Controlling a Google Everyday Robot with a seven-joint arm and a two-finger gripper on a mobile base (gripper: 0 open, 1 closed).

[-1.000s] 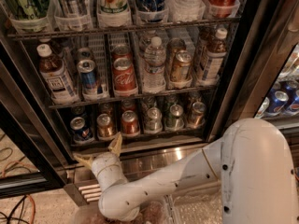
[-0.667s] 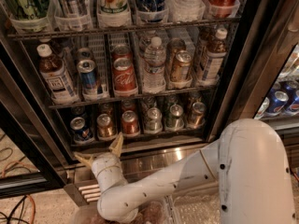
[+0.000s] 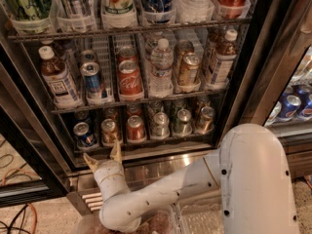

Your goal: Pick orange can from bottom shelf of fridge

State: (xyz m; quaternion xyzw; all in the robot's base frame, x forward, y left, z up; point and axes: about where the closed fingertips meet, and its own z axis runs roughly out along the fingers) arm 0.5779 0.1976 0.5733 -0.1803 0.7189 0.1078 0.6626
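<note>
The fridge (image 3: 253,72) stands open in front of me. Its bottom shelf (image 3: 146,141) holds a row of small cans in lanes. The orange can (image 3: 109,131) stands second from the left, between a blue can (image 3: 84,134) and a redder can (image 3: 135,128). My gripper (image 3: 103,157) is open and empty. It points forward, just below and in front of the shelf's front edge, under the orange can. Its two tan fingertips (image 3: 89,161) are spread apart and touch nothing.
Greenish-silver cans (image 3: 160,125) and an amber can (image 3: 204,119) fill the right lanes. The rack above holds bottles and taller cans (image 3: 130,79). The ribbed steel base (image 3: 161,167) lies under the shelf. My white arm (image 3: 253,179) fills the lower right. Cables (image 3: 19,213) lie on the floor at left.
</note>
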